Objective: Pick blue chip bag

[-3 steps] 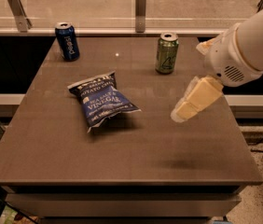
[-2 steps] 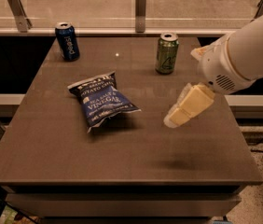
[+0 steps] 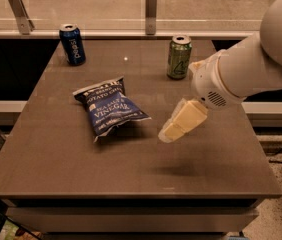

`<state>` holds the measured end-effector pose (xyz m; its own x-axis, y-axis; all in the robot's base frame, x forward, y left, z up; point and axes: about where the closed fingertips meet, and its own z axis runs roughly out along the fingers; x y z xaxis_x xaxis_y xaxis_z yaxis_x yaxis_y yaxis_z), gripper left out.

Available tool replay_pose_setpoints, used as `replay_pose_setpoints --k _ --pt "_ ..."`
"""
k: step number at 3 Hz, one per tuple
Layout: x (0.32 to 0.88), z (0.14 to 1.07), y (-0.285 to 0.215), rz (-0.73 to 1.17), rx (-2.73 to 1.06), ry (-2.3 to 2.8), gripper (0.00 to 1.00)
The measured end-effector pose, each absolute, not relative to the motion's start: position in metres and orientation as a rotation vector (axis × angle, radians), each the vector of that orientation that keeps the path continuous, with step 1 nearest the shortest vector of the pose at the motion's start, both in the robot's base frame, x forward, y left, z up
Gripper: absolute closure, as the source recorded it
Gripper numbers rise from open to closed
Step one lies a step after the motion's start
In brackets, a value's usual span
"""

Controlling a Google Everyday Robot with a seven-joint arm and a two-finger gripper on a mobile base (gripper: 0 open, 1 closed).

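The blue chip bag (image 3: 108,108) lies flat on the brown table (image 3: 61,159), left of its middle, white "Vinegar" lettering facing up and its pale top edge toward the far left. My gripper (image 3: 173,129) hangs above the table just right of the bag, a short gap from the bag's right edge, its cream-coloured fingers pointing down and to the left. It holds nothing. The white arm reaches in from the upper right.
A blue drink can (image 3: 72,44) stands at the table's far left corner. A green drink can (image 3: 179,57) stands at the far right, just behind the arm. A glass rail with metal posts (image 3: 151,5) runs along the back.
The gripper has moved left and a little down, closer to the chip bag. The bag and both cans have not moved.
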<state>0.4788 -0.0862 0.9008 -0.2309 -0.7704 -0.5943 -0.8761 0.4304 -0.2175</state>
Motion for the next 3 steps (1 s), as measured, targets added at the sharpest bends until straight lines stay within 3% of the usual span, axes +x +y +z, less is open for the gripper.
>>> replay_pose_setpoints --k 3 --pt "0.486 0.885 -0.044 0.284 -1.420 1.987 0.00"
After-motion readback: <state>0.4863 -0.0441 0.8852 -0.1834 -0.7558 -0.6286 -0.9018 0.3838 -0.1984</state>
